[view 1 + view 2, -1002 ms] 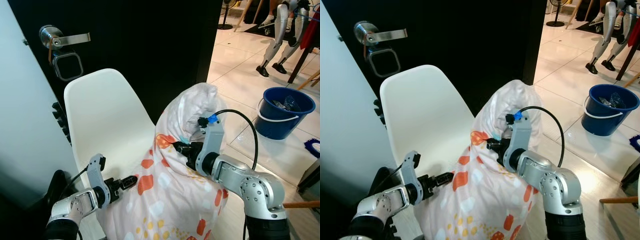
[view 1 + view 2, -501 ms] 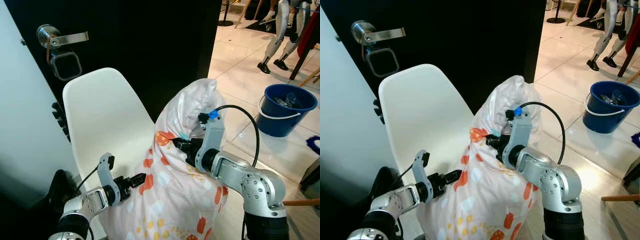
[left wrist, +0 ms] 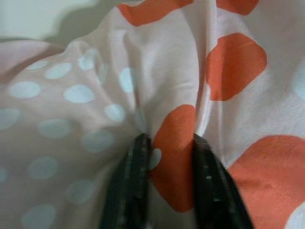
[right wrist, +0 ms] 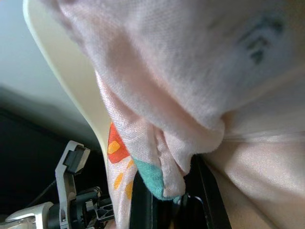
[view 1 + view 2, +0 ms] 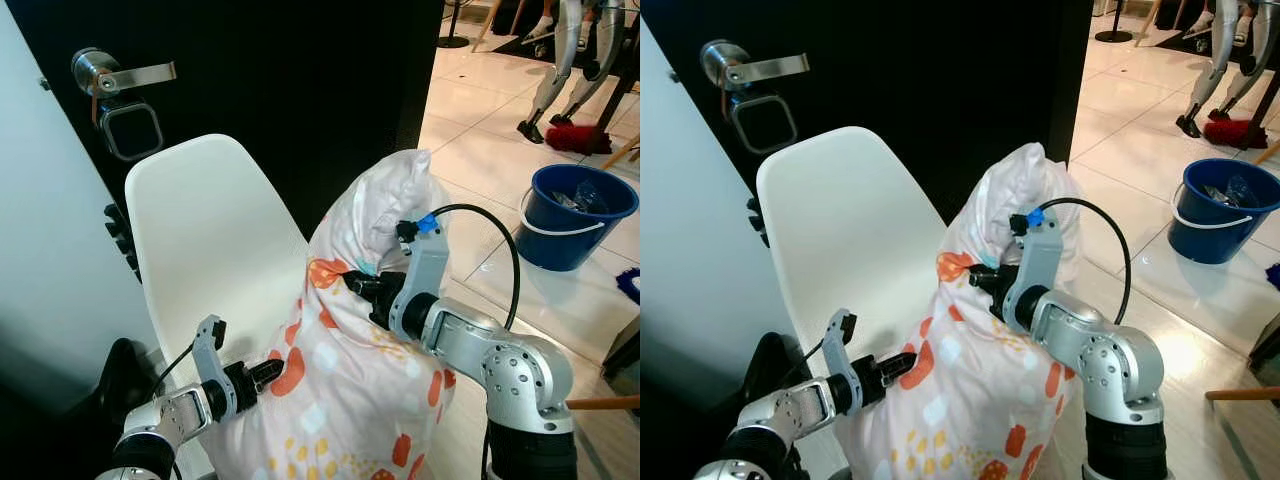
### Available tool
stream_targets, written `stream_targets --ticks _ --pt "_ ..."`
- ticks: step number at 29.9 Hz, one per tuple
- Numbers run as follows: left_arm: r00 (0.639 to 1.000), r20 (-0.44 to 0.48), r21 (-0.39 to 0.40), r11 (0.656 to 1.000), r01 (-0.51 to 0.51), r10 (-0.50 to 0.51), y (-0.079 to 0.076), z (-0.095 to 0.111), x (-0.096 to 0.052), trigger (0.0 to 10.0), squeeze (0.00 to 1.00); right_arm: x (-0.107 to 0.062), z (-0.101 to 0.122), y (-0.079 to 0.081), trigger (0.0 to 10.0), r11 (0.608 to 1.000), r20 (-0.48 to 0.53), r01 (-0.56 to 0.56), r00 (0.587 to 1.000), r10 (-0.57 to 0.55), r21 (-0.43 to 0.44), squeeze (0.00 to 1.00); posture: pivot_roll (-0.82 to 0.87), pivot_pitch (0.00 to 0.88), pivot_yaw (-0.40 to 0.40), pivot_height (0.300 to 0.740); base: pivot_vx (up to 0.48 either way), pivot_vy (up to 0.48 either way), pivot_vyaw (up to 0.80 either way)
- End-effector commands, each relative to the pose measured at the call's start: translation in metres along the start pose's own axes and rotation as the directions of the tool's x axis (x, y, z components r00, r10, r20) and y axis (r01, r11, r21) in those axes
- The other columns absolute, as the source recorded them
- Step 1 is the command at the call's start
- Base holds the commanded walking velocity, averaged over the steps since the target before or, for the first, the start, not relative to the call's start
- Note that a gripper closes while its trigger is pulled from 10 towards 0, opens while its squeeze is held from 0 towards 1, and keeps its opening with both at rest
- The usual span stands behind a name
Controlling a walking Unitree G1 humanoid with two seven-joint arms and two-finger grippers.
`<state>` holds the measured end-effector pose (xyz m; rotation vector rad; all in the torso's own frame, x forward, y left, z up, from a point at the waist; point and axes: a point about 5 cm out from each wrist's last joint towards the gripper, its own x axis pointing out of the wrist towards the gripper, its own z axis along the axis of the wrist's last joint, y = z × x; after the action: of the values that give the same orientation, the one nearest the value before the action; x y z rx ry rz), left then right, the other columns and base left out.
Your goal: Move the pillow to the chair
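Softly crumpled spotted pillow (image 5: 350,350) against smooth chair (image 5: 210,240).

Left gripper (image 5: 268,373) low, right gripper (image 5: 358,287) higher, each pinching fabric.

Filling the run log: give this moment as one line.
left gripper: shut on pillow | right gripper: shut on pillow | pillow: over white chair

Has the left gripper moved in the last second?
Yes. The left gripper has moved down a little, closing onto the pillow.
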<state>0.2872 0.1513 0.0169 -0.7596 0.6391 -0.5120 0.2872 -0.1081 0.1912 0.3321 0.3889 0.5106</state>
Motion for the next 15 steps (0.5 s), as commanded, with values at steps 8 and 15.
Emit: stream_targets --ticks 8,15 --pt "0.994 0.087 0.070 0.995 -0.073 0.067 0.006 0.023 -0.006 0.0 0.00 0.003 -0.001 0.008 10.0 0.999 -0.024 -0.041 0.999 0.042 0.006 0.00 -0.15 0.109 0.064 0.590 0.000 0.000 0.00" --pt "0.940 0.340 0.290 0.949 -0.124 0.019 -0.038 0.112 -0.024 0.0 0.00 0.006 -0.003 0.007 10.0 1.000 -0.035 -0.023 0.999 0.023 0.000 0.00 -0.12 0.104 0.065 0.590 0.000 0.000 0.00"
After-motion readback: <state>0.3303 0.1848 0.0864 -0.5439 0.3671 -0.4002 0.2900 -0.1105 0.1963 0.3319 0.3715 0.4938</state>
